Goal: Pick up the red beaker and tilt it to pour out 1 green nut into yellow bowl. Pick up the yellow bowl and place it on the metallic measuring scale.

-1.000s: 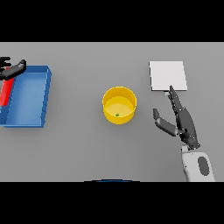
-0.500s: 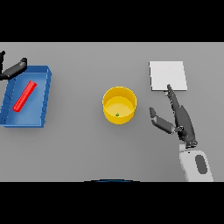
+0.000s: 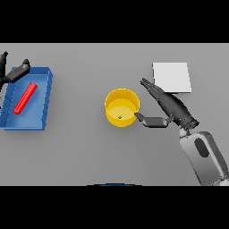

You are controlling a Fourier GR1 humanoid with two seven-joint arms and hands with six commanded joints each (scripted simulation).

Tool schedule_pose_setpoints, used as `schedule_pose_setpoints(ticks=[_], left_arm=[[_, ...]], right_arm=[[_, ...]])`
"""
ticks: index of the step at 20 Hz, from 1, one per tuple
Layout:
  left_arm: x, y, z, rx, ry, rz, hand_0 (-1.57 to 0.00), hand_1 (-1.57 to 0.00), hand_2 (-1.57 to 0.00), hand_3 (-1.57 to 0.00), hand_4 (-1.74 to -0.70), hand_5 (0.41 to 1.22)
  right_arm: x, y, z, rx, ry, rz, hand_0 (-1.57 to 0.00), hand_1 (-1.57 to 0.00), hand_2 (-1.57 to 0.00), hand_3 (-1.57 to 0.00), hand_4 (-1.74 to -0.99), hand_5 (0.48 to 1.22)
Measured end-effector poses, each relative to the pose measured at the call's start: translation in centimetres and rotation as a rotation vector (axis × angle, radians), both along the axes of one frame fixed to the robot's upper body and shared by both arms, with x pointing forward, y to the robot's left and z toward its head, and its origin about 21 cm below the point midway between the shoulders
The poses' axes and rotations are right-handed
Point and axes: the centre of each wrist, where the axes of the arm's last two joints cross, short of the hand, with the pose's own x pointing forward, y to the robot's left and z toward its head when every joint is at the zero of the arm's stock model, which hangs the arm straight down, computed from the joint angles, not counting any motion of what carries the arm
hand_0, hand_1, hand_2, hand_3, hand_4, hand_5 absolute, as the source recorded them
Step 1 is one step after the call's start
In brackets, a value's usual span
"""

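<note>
Yellow bowl (image 3: 121, 107) with a green nut (image 3: 119, 117) inside sat just beside the right hand (image 3: 169, 109), whose fingers were spread wide. Near the open left hand (image 3: 15, 73), the red beaker (image 3: 25, 98) lay in a blue tray (image 3: 45, 100). The scale (image 3: 171, 77) lay just beyond the right hand.

Dark grey right hand (image 3: 172, 108) on white/grey forearm w/ dark oval inset.

You see a plain grey table (image 3: 89, 152) filling the whole view, evenly lit, with soft shadows. No walls, floor, windows or other furniture show.
</note>
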Motion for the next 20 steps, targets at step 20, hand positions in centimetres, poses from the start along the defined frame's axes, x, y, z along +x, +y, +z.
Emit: schedule_pose_setpoints(ticks=[20], left_arm=[[0.0,0.5,-0.3,-0.071,-0.037,-0.018,0.0,0.0,0.0,0.0,-0.8,0.725]], right_arm=[[4.1,6.5,0.8,-0.604,-0.047,0.473,0.0,0.0,0.0,0.0,-1.249,0.669]])
